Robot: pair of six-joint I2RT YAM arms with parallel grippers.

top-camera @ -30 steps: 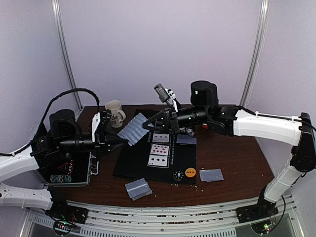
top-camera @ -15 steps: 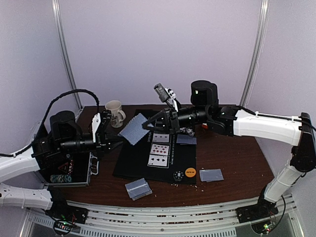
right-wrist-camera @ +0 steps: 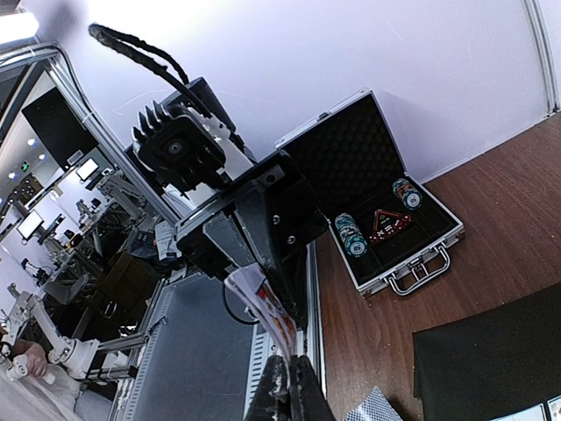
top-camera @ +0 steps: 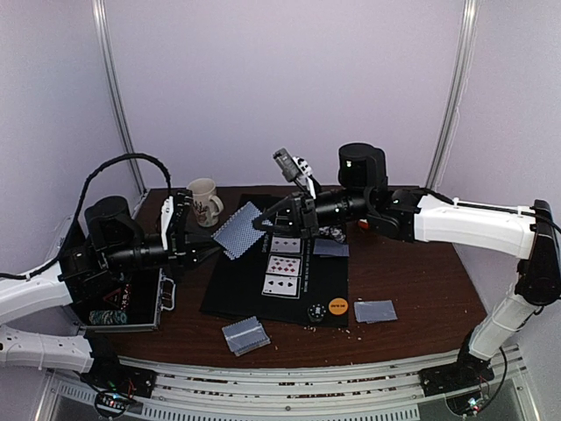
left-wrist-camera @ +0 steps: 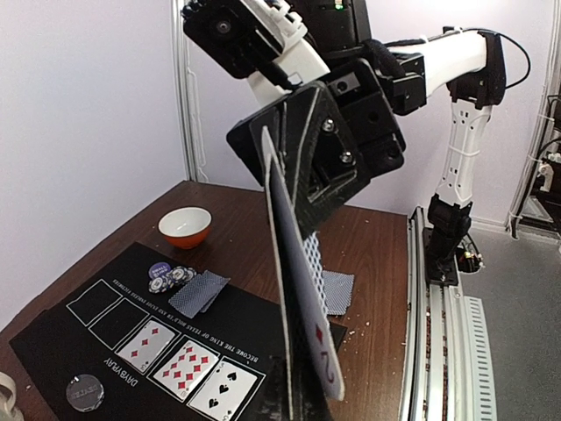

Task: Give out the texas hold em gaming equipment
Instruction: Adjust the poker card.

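Note:
A grey-backed playing card hangs in the air over the left edge of the black mat, pinched from both sides. My left gripper is shut on its lower left end. My right gripper is shut on its right end. In the left wrist view the card is almost edge-on, a red 2 of diamonds facing right, and I cannot tell whether it is one card or a thin stack. In the right wrist view my fingertips pinch the bent card. Three face-up cards lie in the mat's boxes.
Grey card piles lie at the front, front right and on the mat's right edge. Orange and white-black buttons sit on the mat. A mug, an open chip case, a bowl and chips stand around.
My left arm has drawn back slightly to the left and its wrist has turned. The card and my right gripper stay where they were.

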